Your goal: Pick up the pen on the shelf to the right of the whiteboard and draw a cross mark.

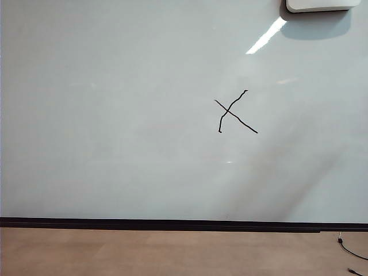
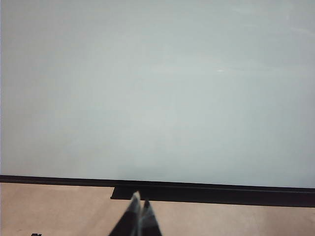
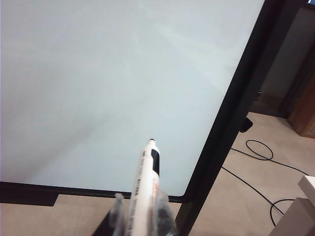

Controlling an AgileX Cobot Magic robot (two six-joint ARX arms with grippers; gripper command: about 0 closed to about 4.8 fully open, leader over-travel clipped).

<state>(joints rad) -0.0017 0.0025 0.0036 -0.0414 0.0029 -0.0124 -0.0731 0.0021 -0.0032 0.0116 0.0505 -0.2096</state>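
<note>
The whiteboard fills the exterior view, and a thin black cross mark is drawn on it right of the middle. Neither arm shows in that view. In the right wrist view my right gripper is shut on the pen, a white marker whose dark tip points toward the whiteboard near its lower corner, apart from the surface. In the left wrist view my left gripper is shut with nothing in it, pointing at the whiteboard's black lower strip.
Tan floor runs below the board. Black cables lie on the floor beside the board's black side frame. A white block sits at the board's upper right, and a pale box corner shows beyond the cables.
</note>
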